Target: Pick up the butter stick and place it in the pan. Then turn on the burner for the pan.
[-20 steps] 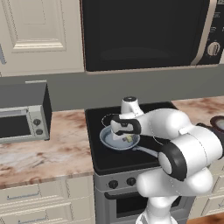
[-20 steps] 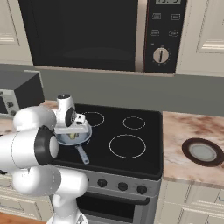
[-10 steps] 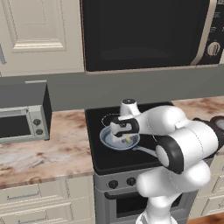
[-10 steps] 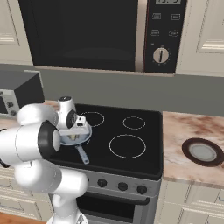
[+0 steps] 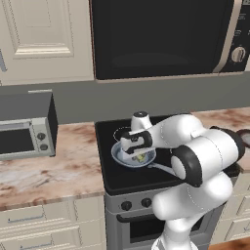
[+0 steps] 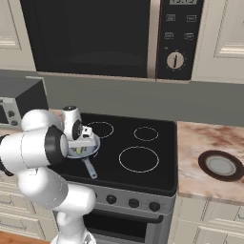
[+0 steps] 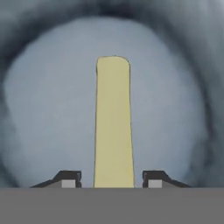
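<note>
Hand view looks straight down into the pan (image 7: 39, 113), its pale grey-blue floor ringed by a darker rim, and the butter stick (image 7: 113, 127) runs lengthwise up the middle of it, between the two dark fingertips (image 7: 68, 178). Those jaws stand apart, with a clear strip of pan floor showing on either side of the butter, so as far as I can judge they are not clamped on it and touch nothing; whether the stick already rests flat on the pan floor I cannot tell. From the left base view the gripper (image 5: 138, 152) hangs low over the pan (image 5: 122, 157), which sits on the near left burner of the black stove (image 5: 112, 180), handle pointing toward the near right. That placement makes sense: the butter belongs over the middle of the pan so it cannot slide off the rim. From the right base view the control knobs (image 6: 133, 203) sit in a row on the stove's front panel, below the cooktop, and I would guess the burner step is not yet done.
</note>
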